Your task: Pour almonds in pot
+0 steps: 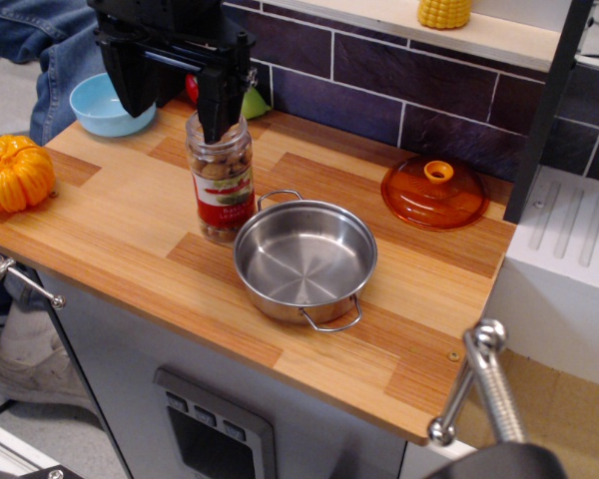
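The almonds (220,170) fill a clear jar (222,185) with a red label, standing upright on the wooden counter (130,220). The pot (280,304), shiny steel with two wire loop handles, sits just right of the jar, almost touching it, and is empty. My black gripper (177,105) hangs above and slightly left of the jar with its jaws wide apart. One finger (220,105) overlaps the jar's mouth; the other finger (135,90) is off to the left. It holds nothing.
An orange transparent lid (434,195) lies at the back right. A light-blue bowl (105,105) is at the back left and an orange pumpkin (15,175) at the left edge. A person in jeans (40,40) stands behind. The counter's front edge is near the pot.
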Available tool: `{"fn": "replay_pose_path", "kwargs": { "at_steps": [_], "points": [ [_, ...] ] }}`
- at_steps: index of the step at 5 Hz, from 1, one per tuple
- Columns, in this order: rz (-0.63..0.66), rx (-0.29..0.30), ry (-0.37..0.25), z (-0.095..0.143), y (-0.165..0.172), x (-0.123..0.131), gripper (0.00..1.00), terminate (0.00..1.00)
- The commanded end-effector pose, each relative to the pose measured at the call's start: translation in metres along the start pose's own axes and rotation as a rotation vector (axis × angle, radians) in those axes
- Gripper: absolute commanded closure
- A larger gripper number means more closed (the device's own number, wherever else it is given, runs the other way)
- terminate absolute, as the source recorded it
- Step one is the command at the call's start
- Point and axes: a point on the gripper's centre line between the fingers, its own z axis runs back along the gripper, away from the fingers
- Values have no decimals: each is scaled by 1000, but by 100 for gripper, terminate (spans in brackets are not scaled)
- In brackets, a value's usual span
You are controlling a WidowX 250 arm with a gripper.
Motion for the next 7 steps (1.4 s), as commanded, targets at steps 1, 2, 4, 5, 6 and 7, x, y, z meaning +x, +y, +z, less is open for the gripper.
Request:
{"fn": "replay_pose_path", "kwargs": {
  "at_steps": [1, 2, 4, 5, 6, 7],
  "points": [
    [0, 0, 0, 0, 0, 0, 0, 0],
    [152, -62, 31, 5, 12, 6, 0, 0],
    [442, -193, 134, 18, 39, 31, 0, 0],
    [570, -204, 226, 8, 47, 37, 0, 0],
    [693, -220, 347, -5, 54, 41, 0, 0],
    [760, -201, 419, -29, 61, 41, 0, 0]
  ]
}}
